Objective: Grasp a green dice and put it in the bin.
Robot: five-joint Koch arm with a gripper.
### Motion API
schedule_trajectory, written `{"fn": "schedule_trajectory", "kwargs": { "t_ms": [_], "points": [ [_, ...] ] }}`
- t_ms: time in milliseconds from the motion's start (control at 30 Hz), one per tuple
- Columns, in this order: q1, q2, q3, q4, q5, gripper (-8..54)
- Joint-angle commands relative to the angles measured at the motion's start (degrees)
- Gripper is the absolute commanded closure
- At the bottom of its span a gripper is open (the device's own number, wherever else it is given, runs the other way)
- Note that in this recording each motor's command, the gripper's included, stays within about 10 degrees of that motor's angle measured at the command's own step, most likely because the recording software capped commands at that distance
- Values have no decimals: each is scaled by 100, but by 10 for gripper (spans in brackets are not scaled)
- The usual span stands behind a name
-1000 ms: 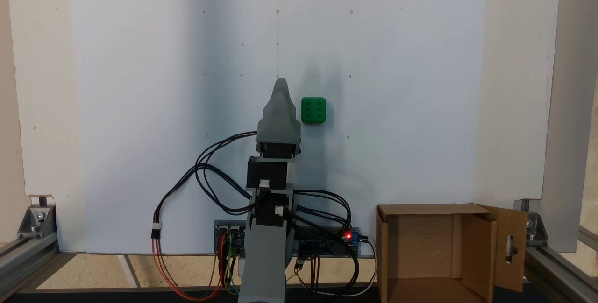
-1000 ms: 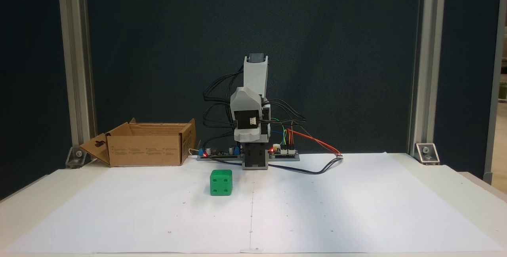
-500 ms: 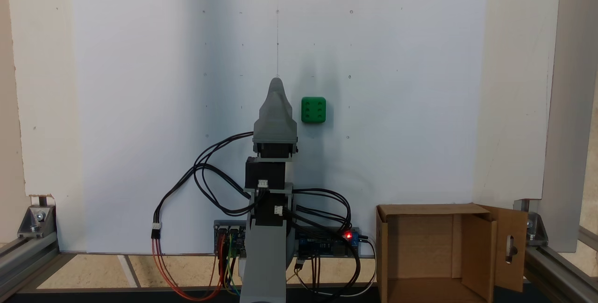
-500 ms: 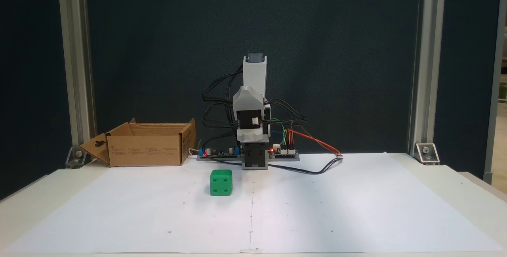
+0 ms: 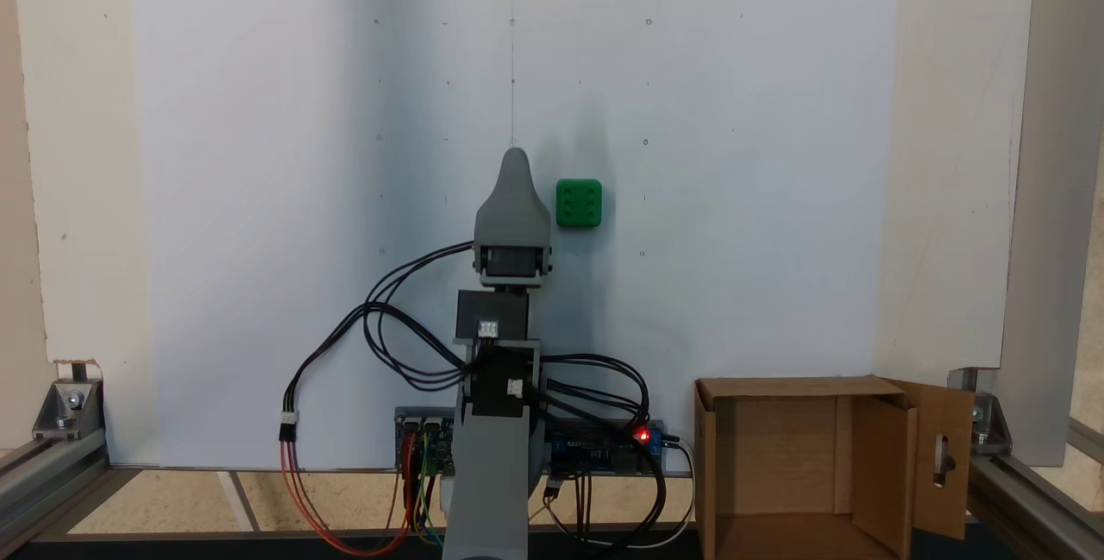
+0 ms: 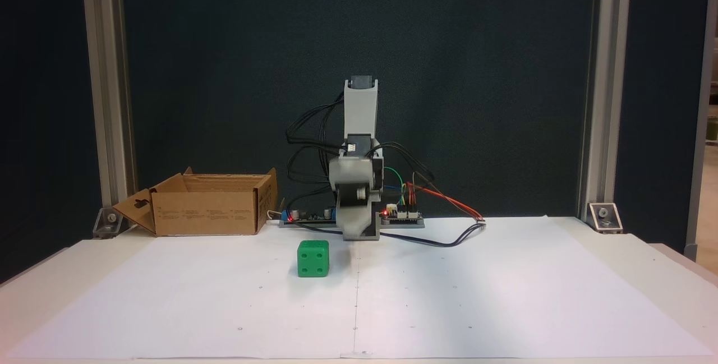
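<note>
The green dice (image 5: pixel 579 203) lies on the white paper, six pips up; a fixed view from the front shows the dice (image 6: pixel 313 258) with a four-pip face toward the camera. My grey gripper (image 5: pixel 515 153) tapers to a single tip just left of the dice from above, a small gap apart. From the front the gripper (image 6: pixel 356 235) is blurred, pointing down low over the table behind and right of the dice. Only one tip shows, nothing held. The bin (image 5: pixel 793 387), an open cardboard box, stands at the lower right; its wall (image 6: pixel 207 212) shows at back left.
Black and coloured cables (image 5: pixel 388 344) loop around the arm's base, with circuit boards (image 6: pixel 401 217) beside it. Aluminium frame posts (image 6: pixel 109 100) stand at the table's corners. A slotted box flap (image 5: pixel 944 456) hangs open outward. White paper (image 6: pixel 505 296) covers the table.
The gripper has pitched downward: from the front its head dropped from upright toward the table. From above its body swayed slightly left, then back. The dice and the bin stayed put.
</note>
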Motion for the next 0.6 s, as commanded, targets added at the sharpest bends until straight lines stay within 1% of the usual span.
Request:
{"fn": "schedule_trajectory", "kwargs": {
  "t_ms": [0,333,567],
  "points": [
    [62,624,-888,903,-308,7],
    [290,633,-3647,4779,-308,13],
    [308,606,-4465,7407,-308,16]
  ]
}}
